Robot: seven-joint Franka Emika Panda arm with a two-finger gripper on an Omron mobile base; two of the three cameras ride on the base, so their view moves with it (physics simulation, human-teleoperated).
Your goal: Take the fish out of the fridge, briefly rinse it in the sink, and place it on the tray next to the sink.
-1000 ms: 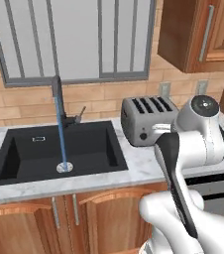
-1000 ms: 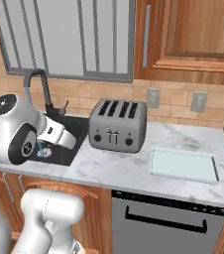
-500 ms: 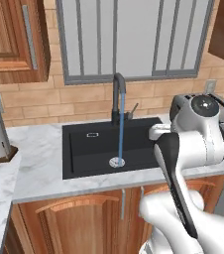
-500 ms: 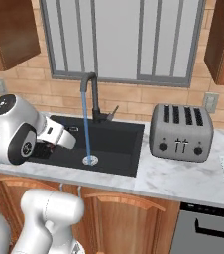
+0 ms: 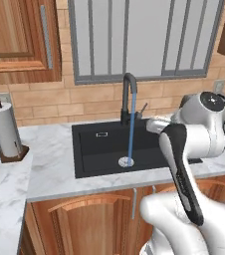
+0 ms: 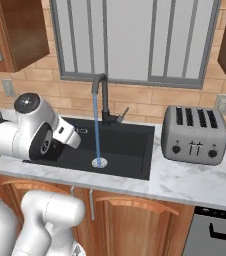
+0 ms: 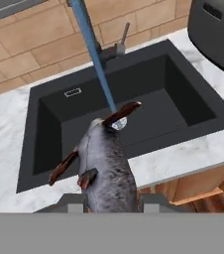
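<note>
Sink [image 5: 104,149]: black basin set in white marble, centre of the left base view and left of centre in the right base view; it lies under the arm's reach, which suits the rinse step.
Toaster [image 6: 194,135]: silver four-slot box on the counter, right of the basin in the right base view (not the tray, which I cannot make out for certain).
Paper towel roll [image 5: 6,132]: upright on a wooden stand, far left of the left base view, well apart from the work.
Faucet [image 6: 104,97]: dark arch at the back rim, centre of the frame, with a blue stream [image 6: 96,130] falling to the steel drain [image 6: 99,163]; water is running, as I judge, for the rinse.
Fish [image 7: 106,168]: grey body with reddish fins, lower centre of the hand view, head end low between the finger tips, tail pointing up toward the stream; it hangs above the basin's near rim, short of the water.
Gripper [image 7: 108,201]: pinching the fish, jaws pressed against its sides.
Step in hand: likely carrying the fish forward under the stream; the tray comes after.
</note>
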